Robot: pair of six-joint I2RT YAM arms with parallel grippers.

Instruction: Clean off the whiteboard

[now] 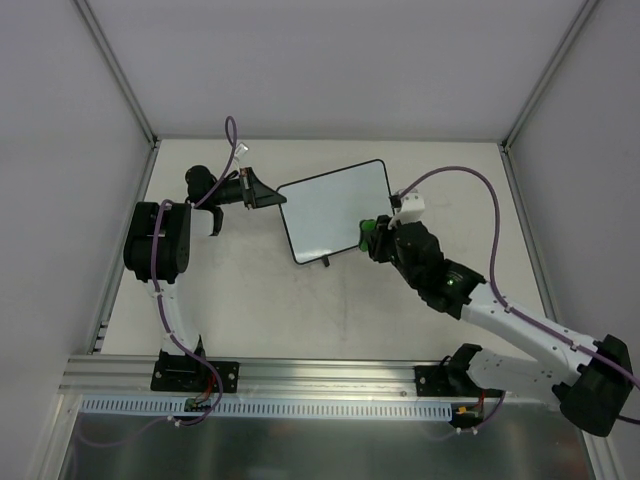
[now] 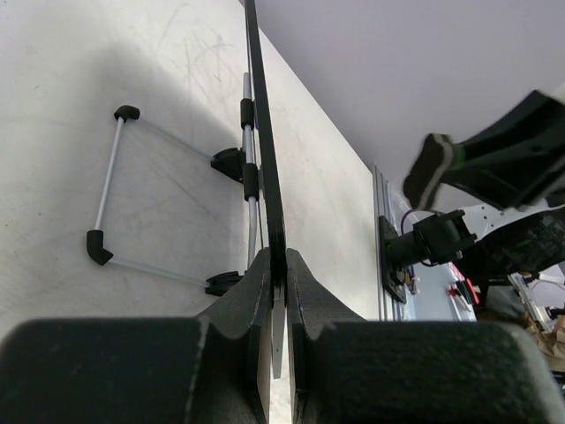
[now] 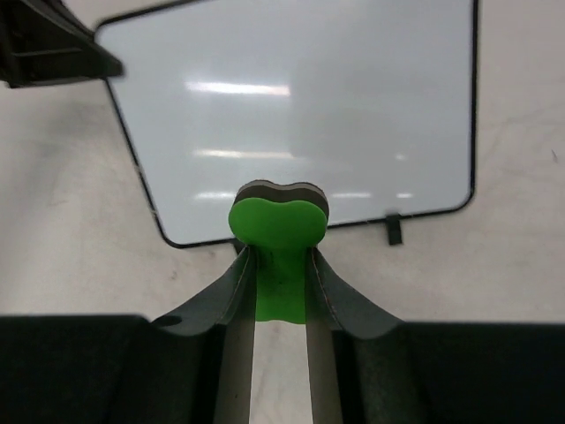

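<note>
The whiteboard (image 1: 333, 208) is white with a thin black frame and lies tilted in the middle of the table. Its face looks blank in the right wrist view (image 3: 300, 115). My left gripper (image 1: 268, 196) is shut on the board's left edge; in the left wrist view the board (image 2: 263, 132) runs edge-on between the fingers (image 2: 279, 265). My right gripper (image 1: 372, 237) is shut on the green eraser (image 3: 278, 238), which is squeezed between the fingers and held at the board's near right edge. The eraser also shows in the top view (image 1: 367, 228).
The board's wire stand with black feet (image 2: 110, 185) shows beneath it in the left wrist view. One black foot (image 3: 394, 230) sticks out at the board's near edge. Grey walls enclose the table on three sides. A metal rail (image 1: 330, 375) runs along the near edge.
</note>
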